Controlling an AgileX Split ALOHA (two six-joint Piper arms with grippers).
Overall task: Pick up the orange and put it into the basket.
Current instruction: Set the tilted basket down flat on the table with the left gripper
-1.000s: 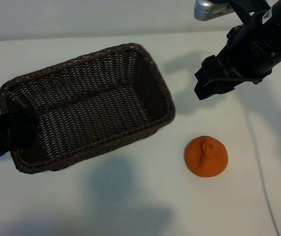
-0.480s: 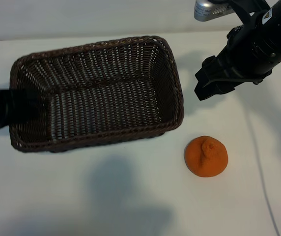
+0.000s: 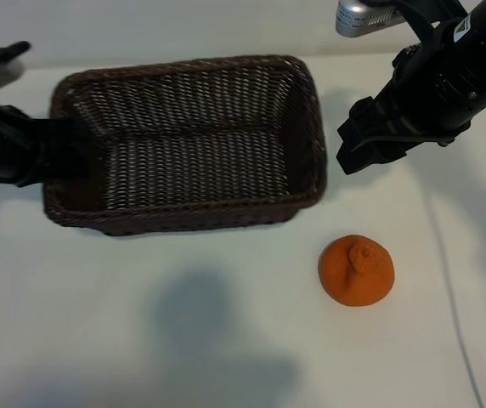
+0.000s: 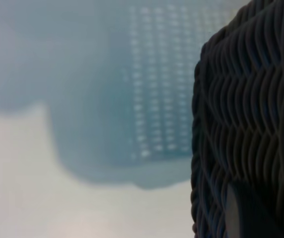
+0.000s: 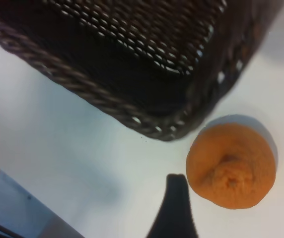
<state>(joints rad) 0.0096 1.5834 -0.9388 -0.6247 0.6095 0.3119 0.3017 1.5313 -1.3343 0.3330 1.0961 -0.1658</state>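
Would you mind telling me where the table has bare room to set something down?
The wide strip in front of the basket and left of the orange is bare. It is crowded between the basket's right end, the orange and the right pincer.

The basket (image 3: 188, 144) is dark, ridged woven wicker with gaps between strands, the orange (image 3: 357, 270) matt and faintly pitted, and the table (image 3: 226, 340) smooth, matt white.
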